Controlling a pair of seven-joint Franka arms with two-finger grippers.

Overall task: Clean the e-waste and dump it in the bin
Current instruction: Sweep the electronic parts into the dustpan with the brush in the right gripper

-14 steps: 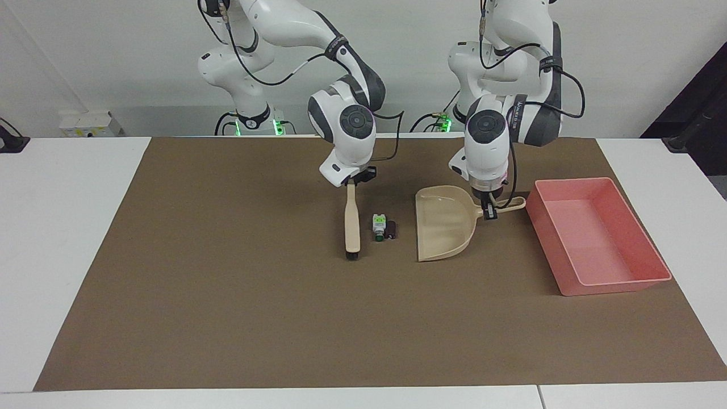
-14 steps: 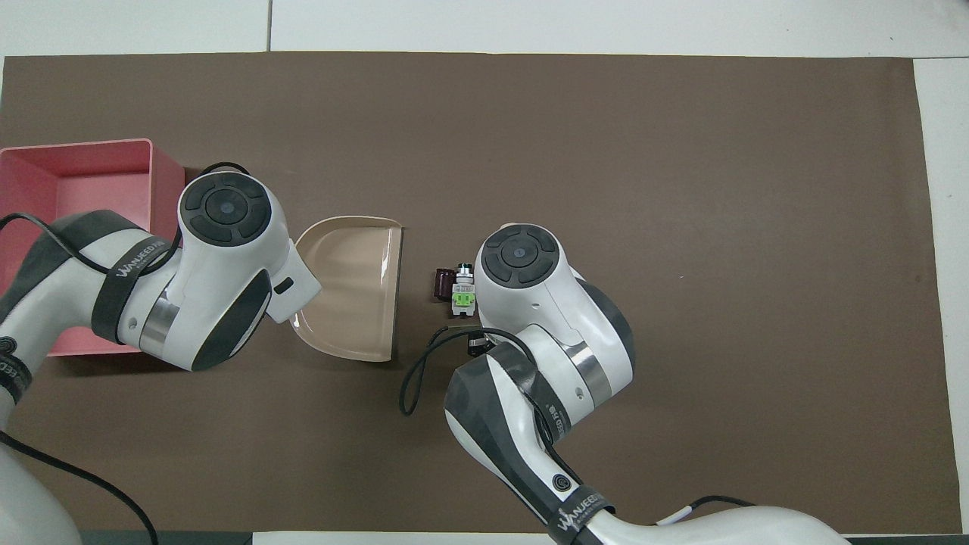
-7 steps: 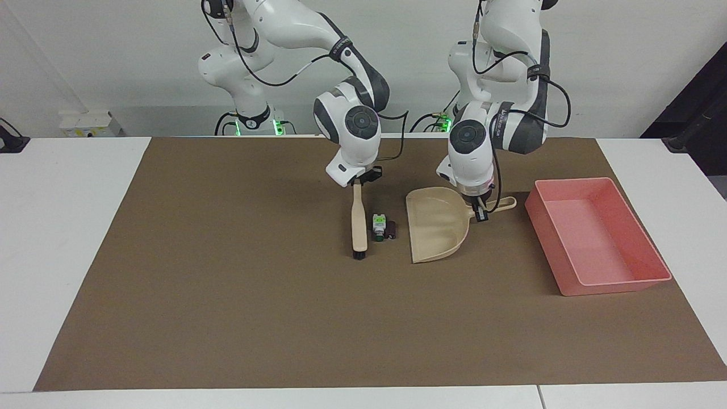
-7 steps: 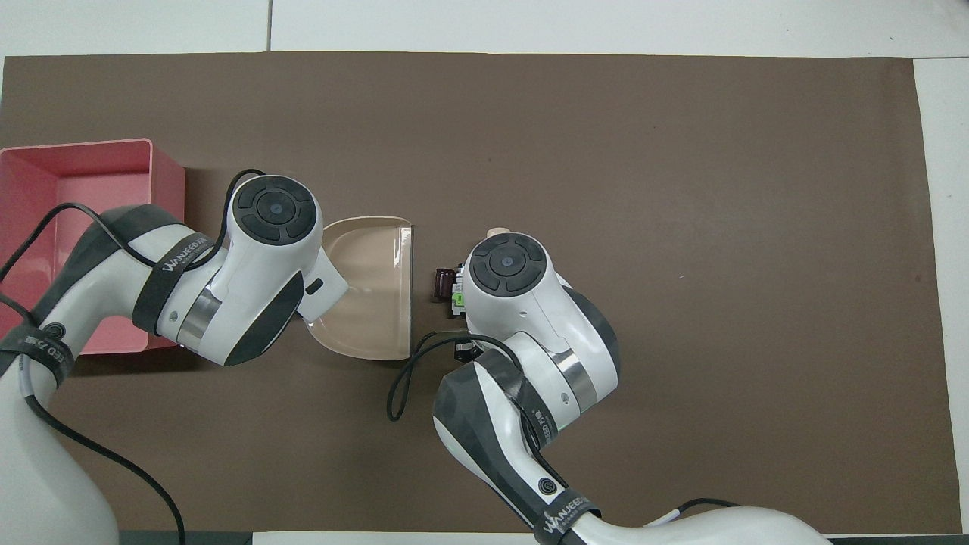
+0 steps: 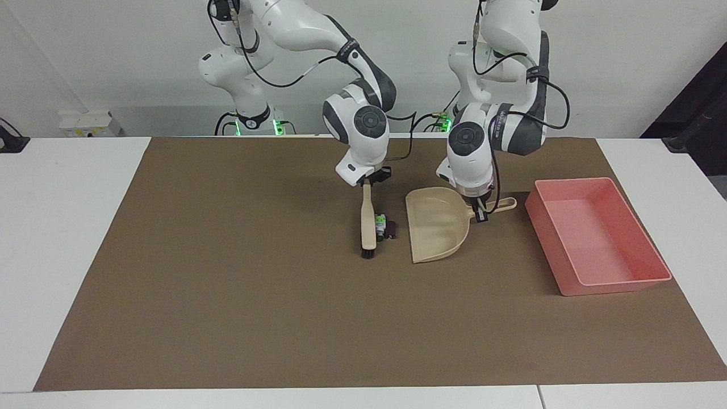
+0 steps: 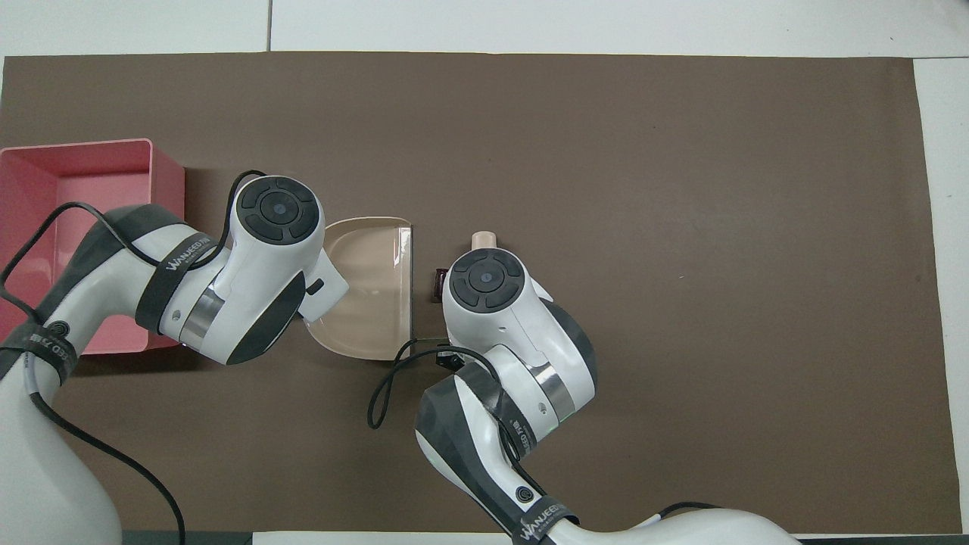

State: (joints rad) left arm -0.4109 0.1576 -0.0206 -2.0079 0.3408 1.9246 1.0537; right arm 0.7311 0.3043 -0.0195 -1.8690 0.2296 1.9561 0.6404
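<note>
brown matting covers the white surface, and on it a sweep is under way. the right tool is closed on the handle of a beige brush whose dark bristles rest on the mat, touching the e-waste, a white-and-green bit with a dark cylinder beside it. the left tool is clamped on the handle of the dustpan, whose open lip faces the e-waste with a narrow gap between. to do this step well, the brush should probably stay low and push straight toward the lip, while the dustpan sits flat so the small bits cannot slip under its edge or roll past a corner. the bin, a pink tray, sits empty toward the left arm's end, beside the dustpan's handle, well apart from the e-waste.
</note>
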